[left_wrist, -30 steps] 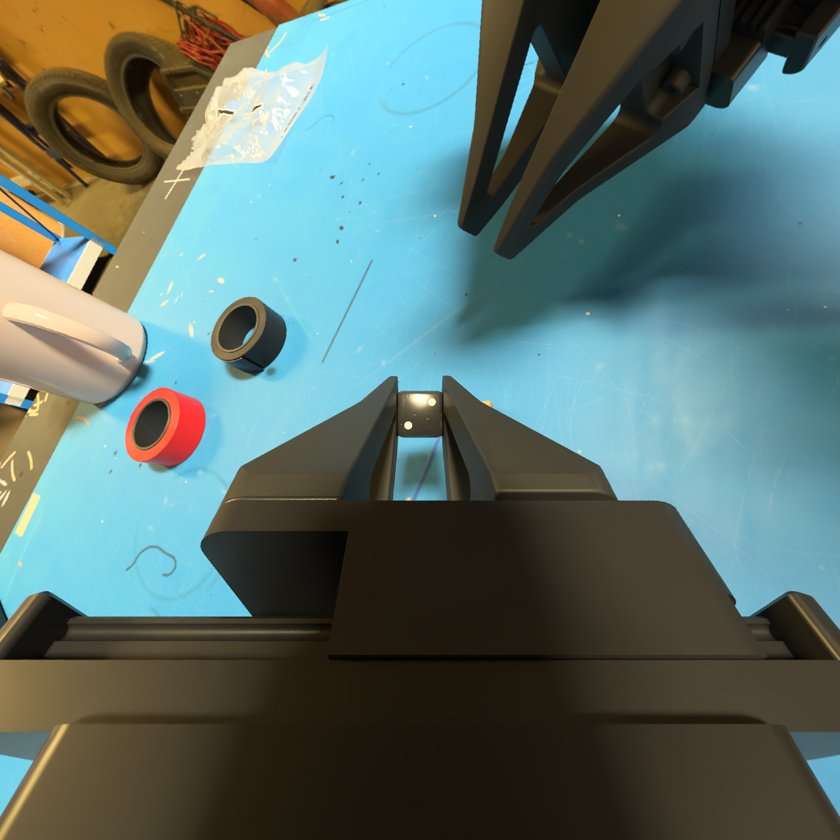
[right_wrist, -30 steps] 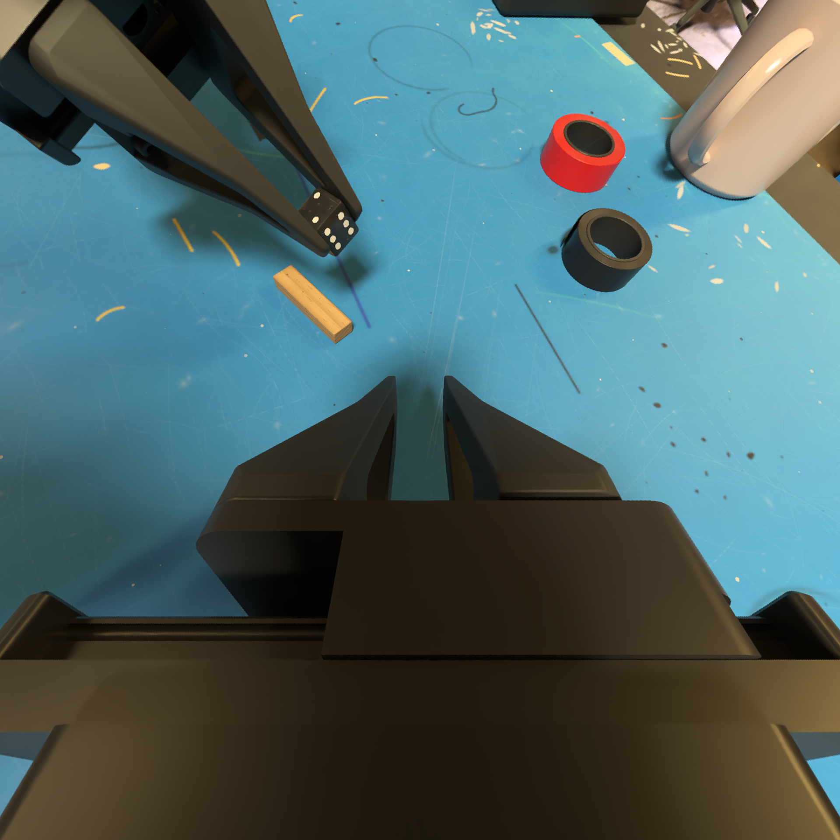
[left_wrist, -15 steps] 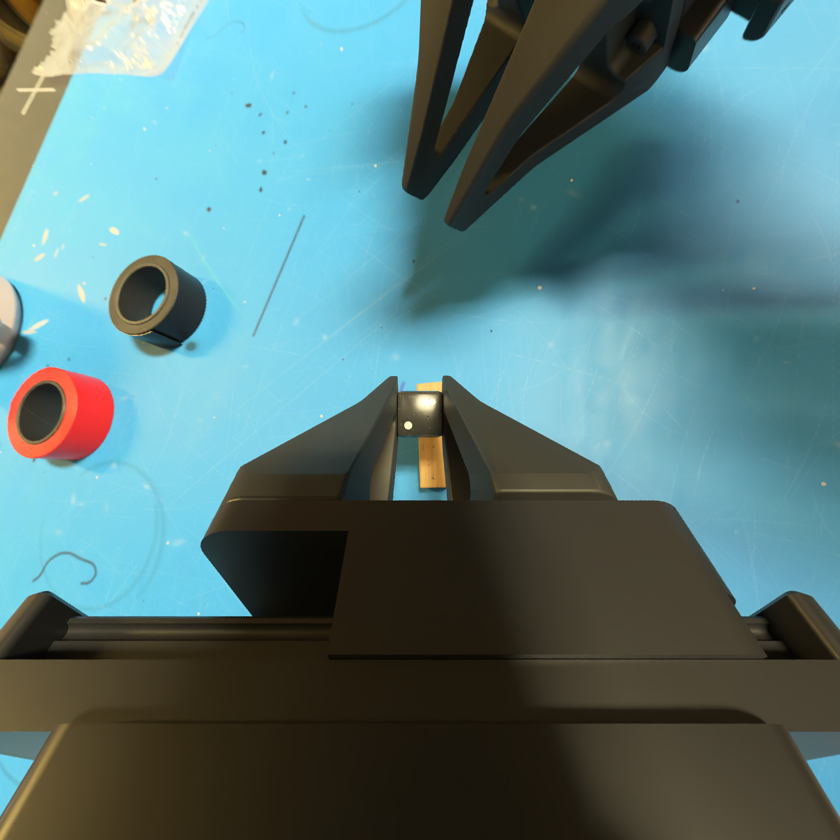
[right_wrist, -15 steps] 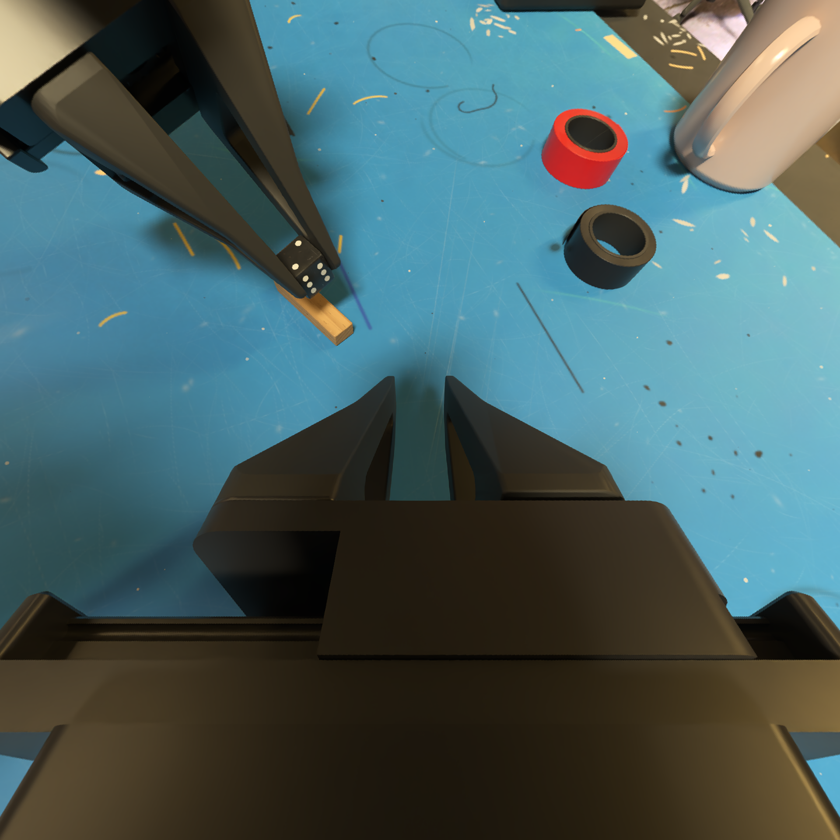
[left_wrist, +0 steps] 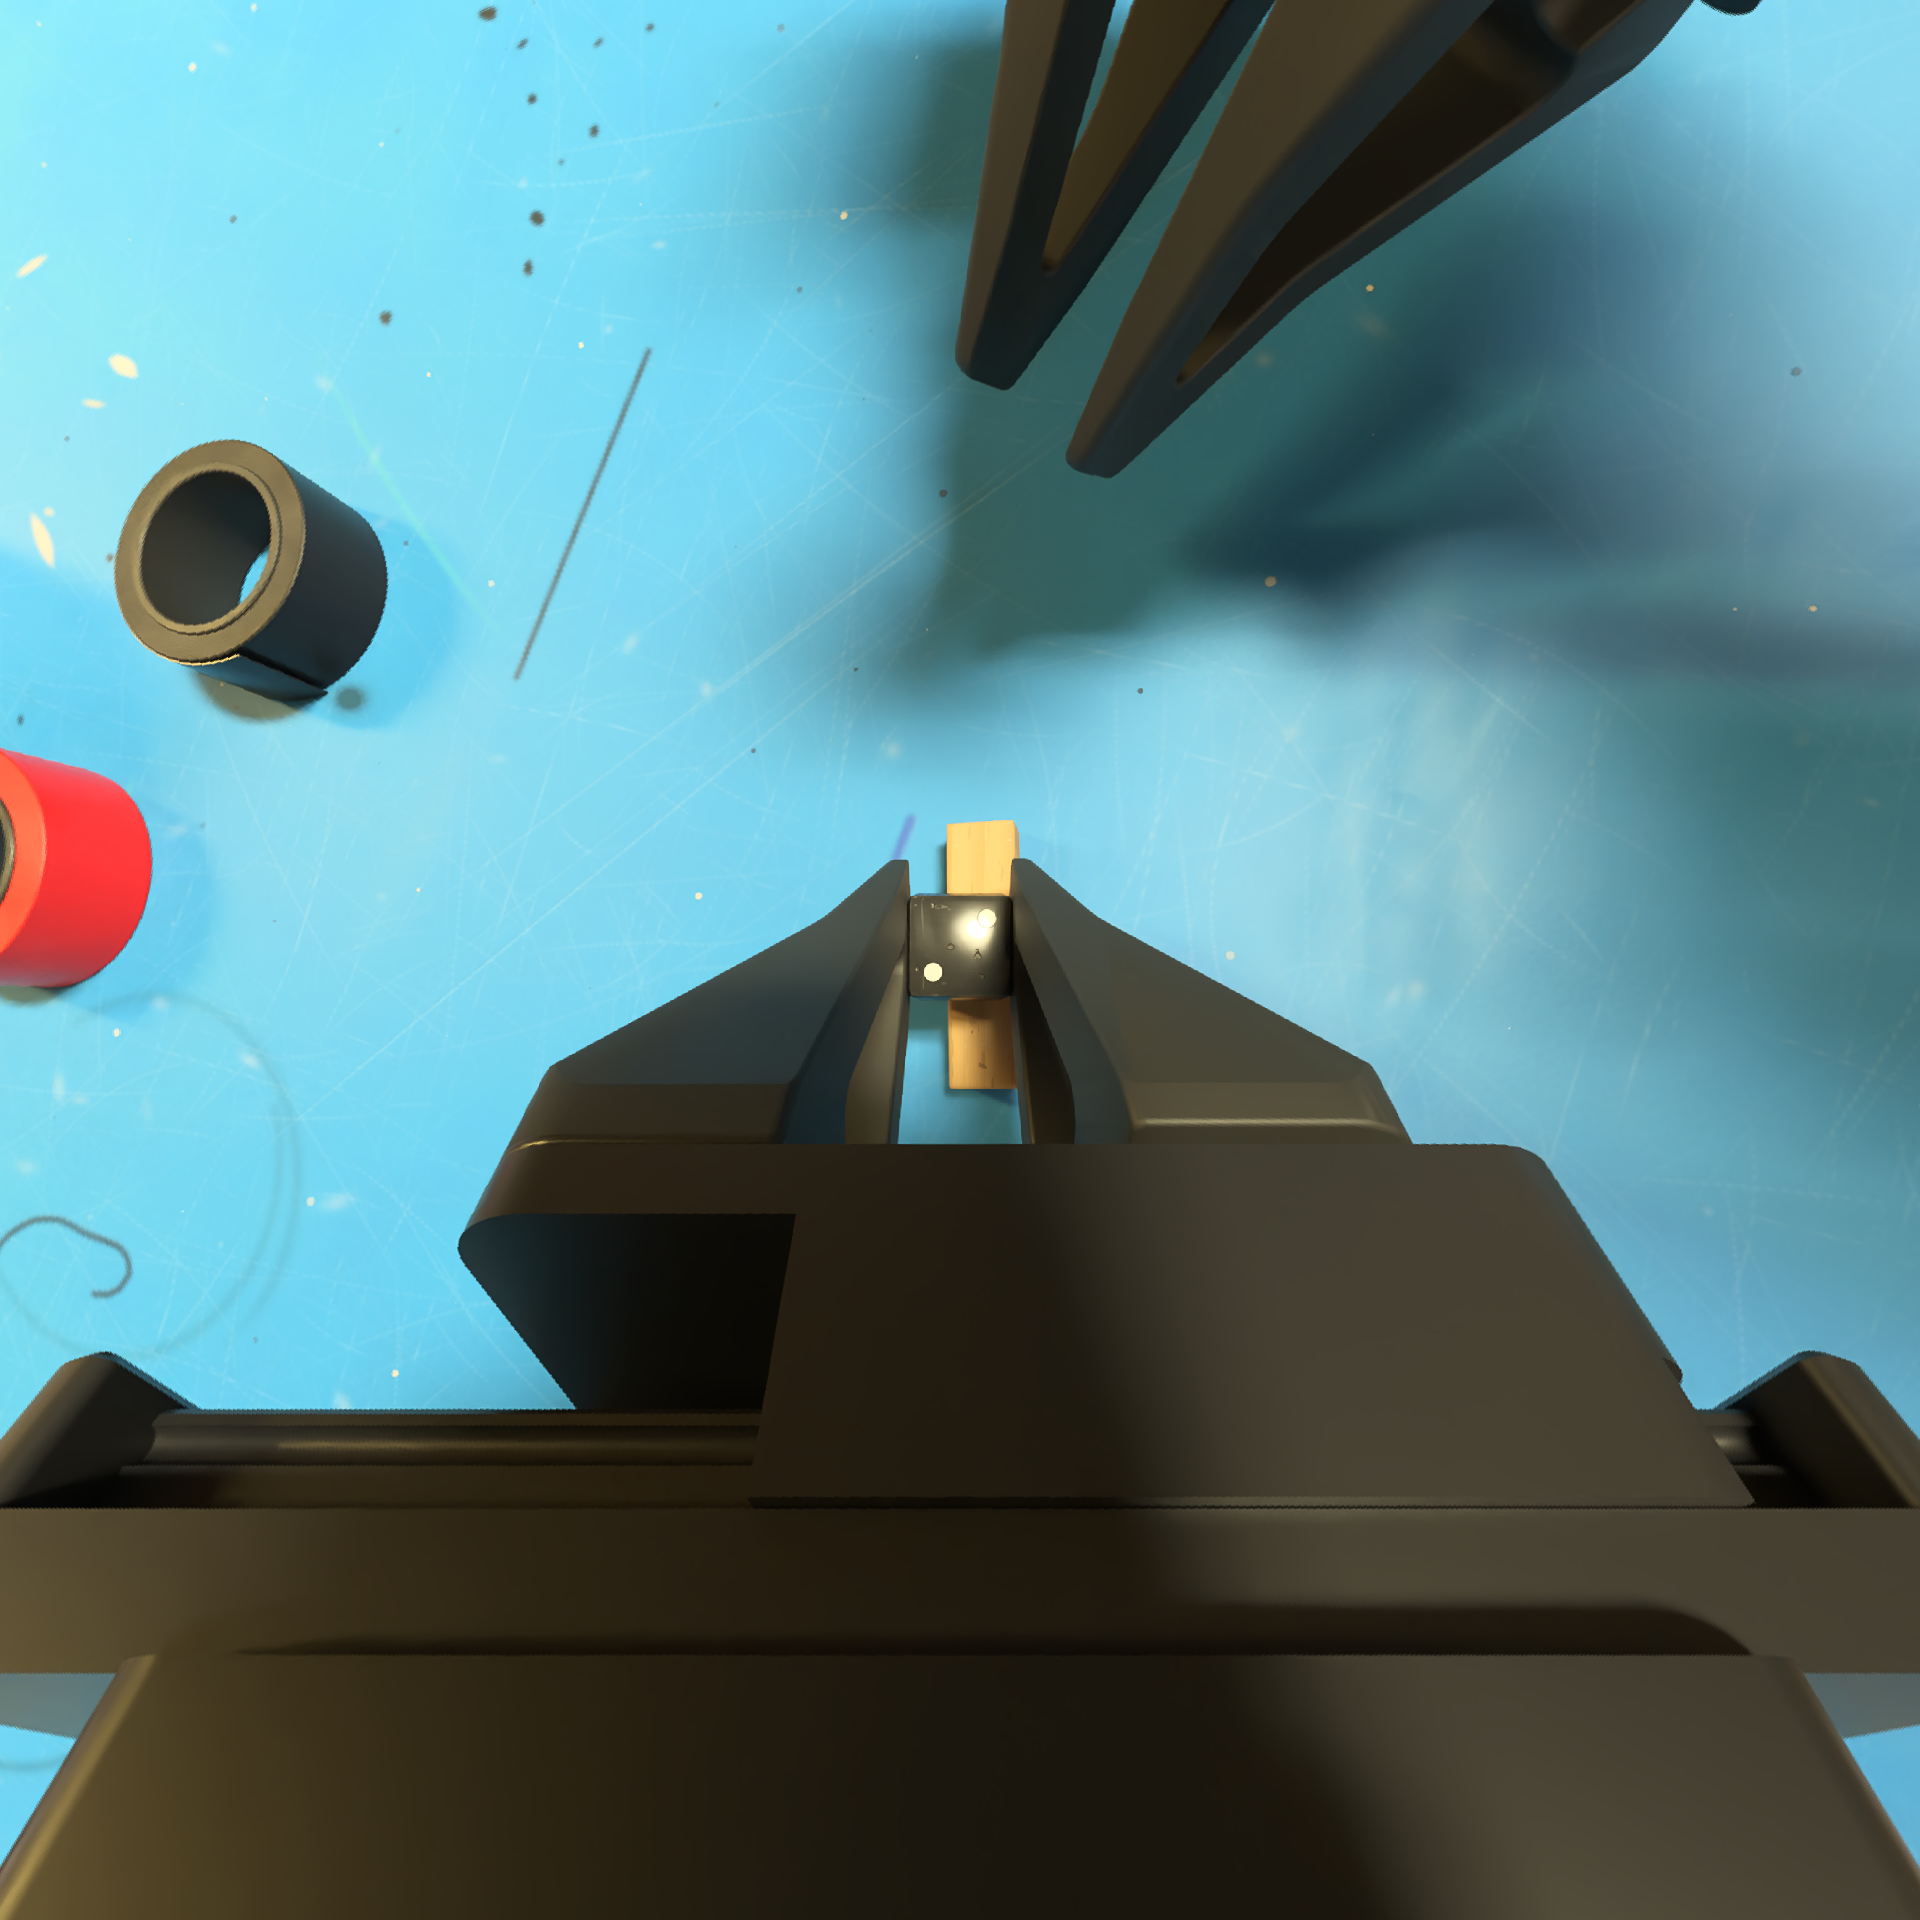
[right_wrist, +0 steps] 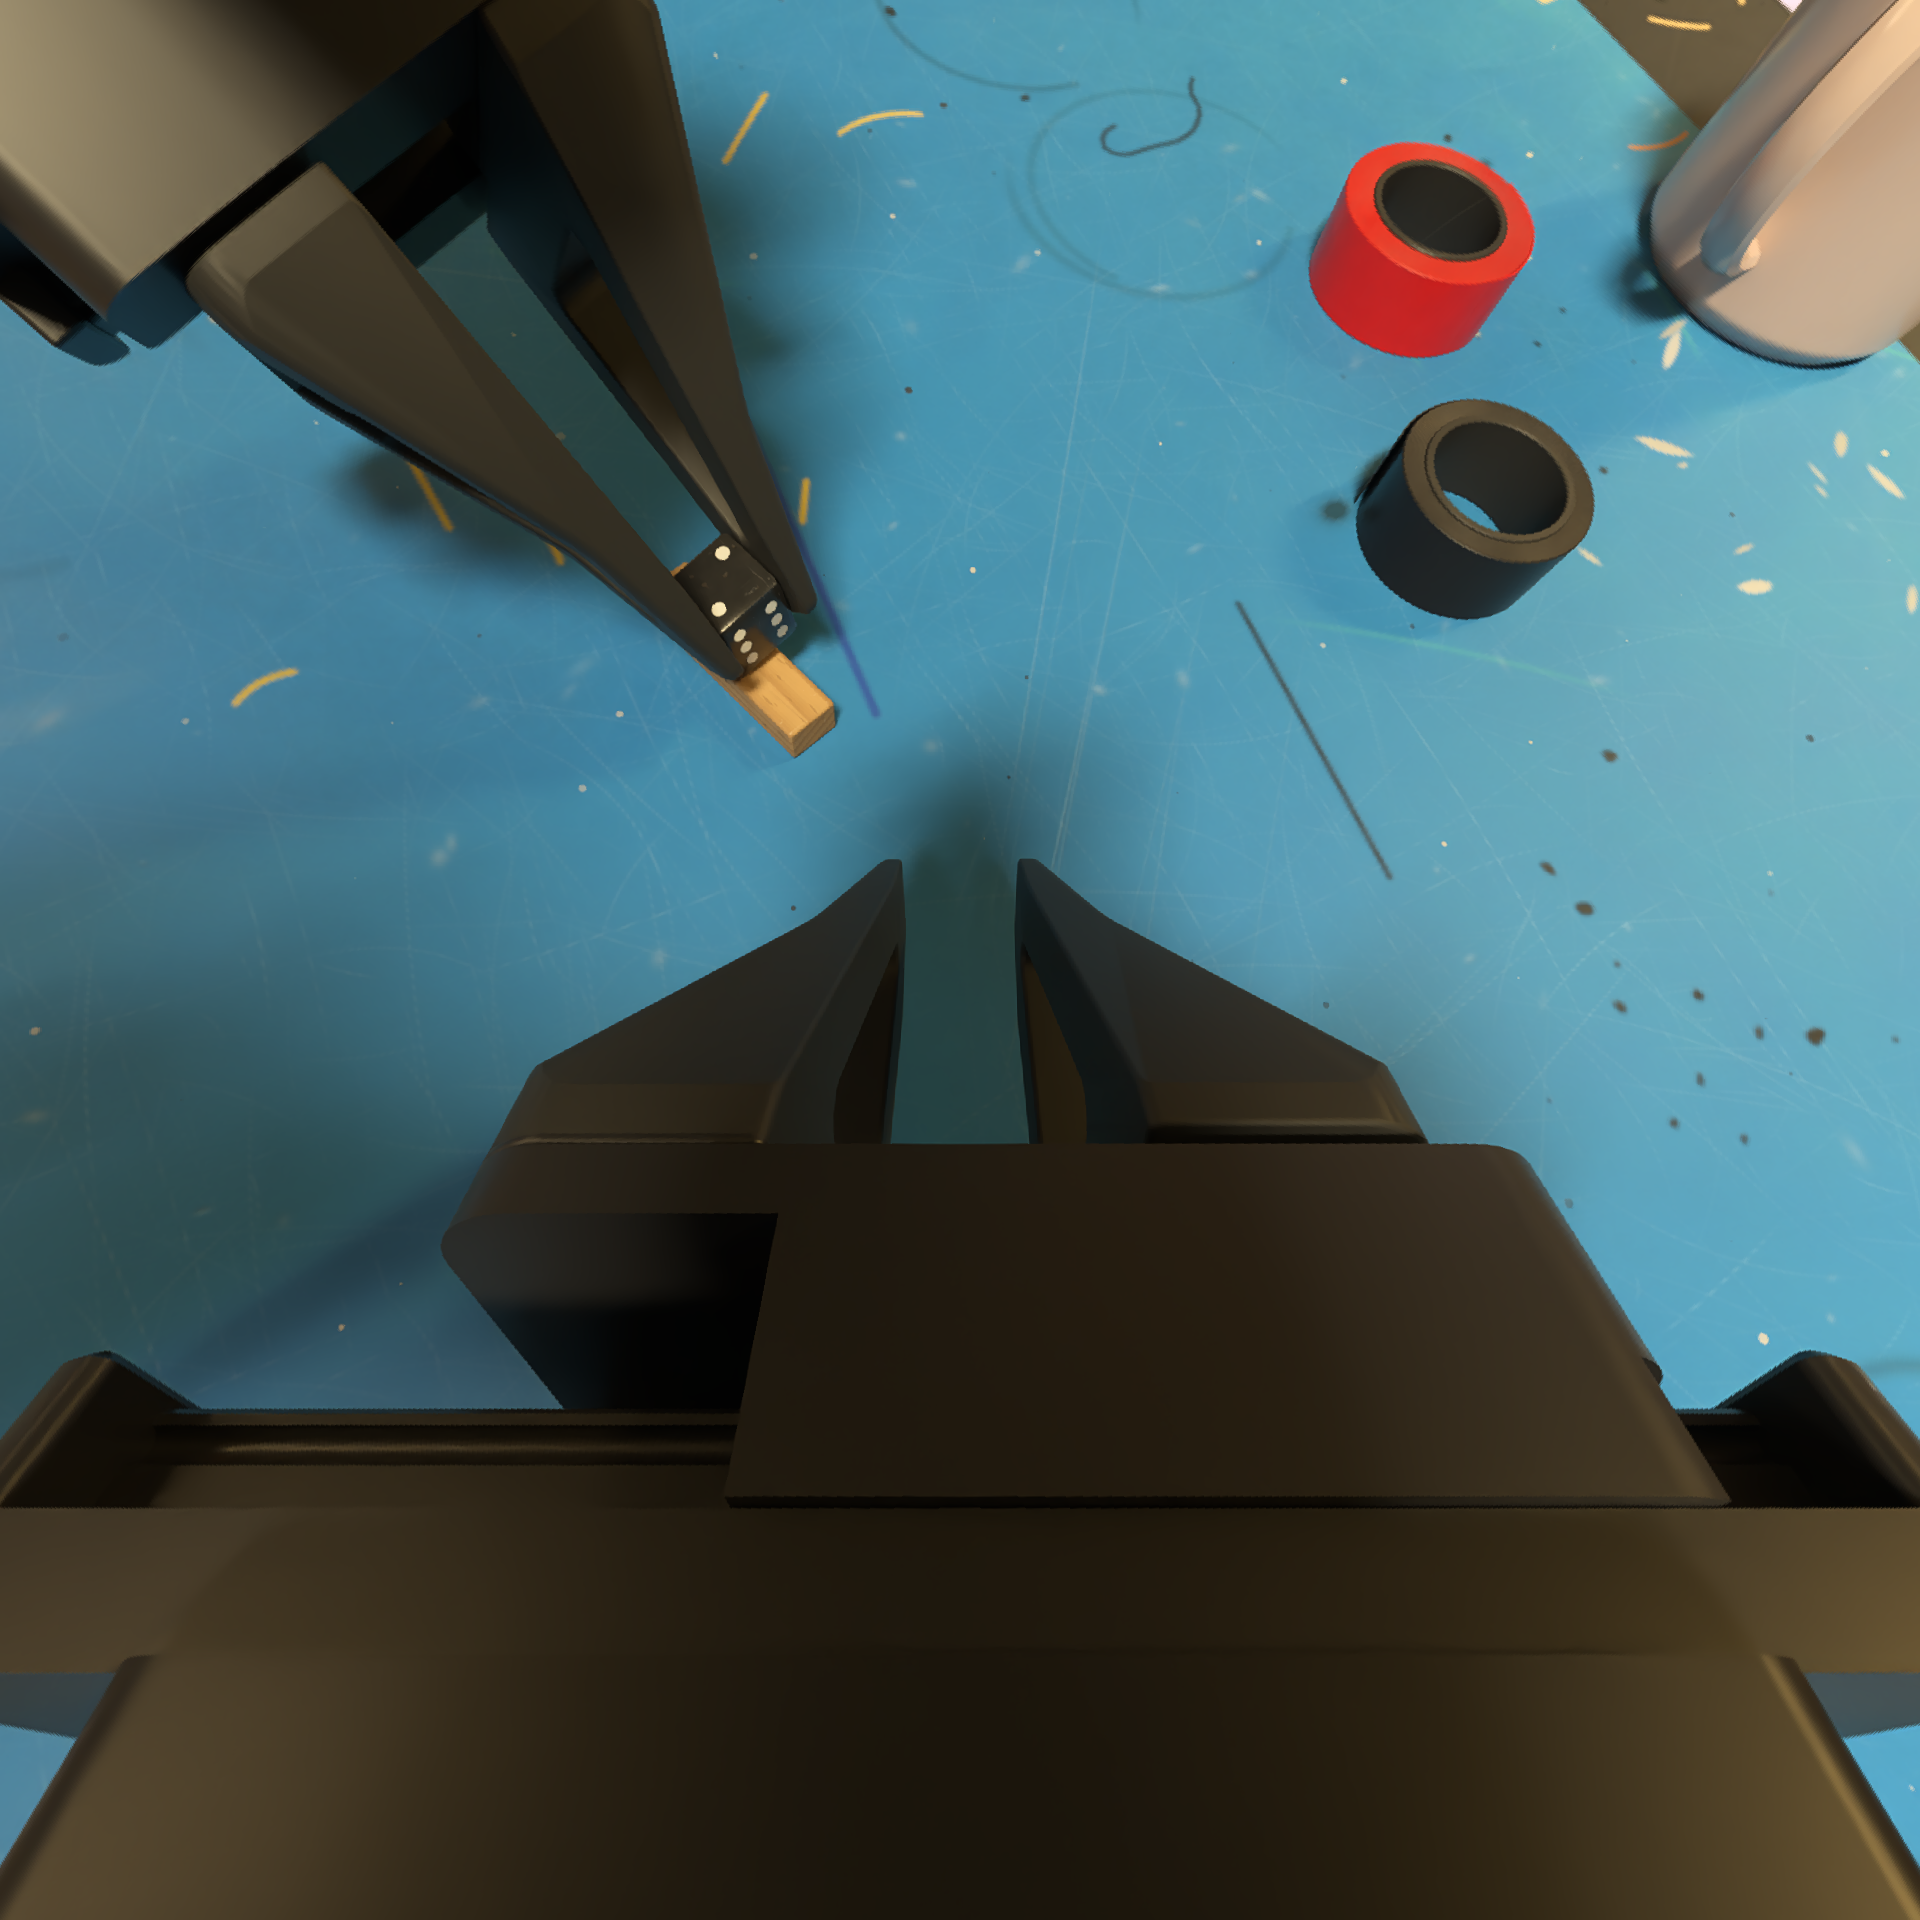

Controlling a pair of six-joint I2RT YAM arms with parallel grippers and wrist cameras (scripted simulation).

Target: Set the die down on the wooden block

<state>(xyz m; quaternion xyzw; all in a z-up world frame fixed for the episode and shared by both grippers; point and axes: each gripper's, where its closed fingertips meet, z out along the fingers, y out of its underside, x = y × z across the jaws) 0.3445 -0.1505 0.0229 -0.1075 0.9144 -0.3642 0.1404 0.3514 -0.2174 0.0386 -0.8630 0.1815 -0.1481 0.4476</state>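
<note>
My left gripper (left_wrist: 960, 883) is shut on a black die with white pips (left_wrist: 958, 948). It holds the die directly over a small wooden block (left_wrist: 981, 854) lying on the blue table. In the right wrist view the die (right_wrist: 743, 606) sits at or just above the block (right_wrist: 795, 707); I cannot tell if they touch. The left gripper's fingers (right_wrist: 665, 561) hide the block's far part. My right gripper (right_wrist: 959, 883) has a narrow gap between its fingers, holds nothing, and hovers apart from the block. It also shows in the left wrist view (left_wrist: 1049, 416).
A black tape roll (left_wrist: 249, 566) and a red tape roll (left_wrist: 68, 868) lie right of the block in the right wrist view, black (right_wrist: 1475, 509) and red (right_wrist: 1418, 249). A white pitcher (right_wrist: 1787, 208) stands at the table edge.
My left gripper has come down with the die onto the wooden block's middle. The block, earlier beside the die, now lies beneath it. The right gripper has barely moved.
</note>
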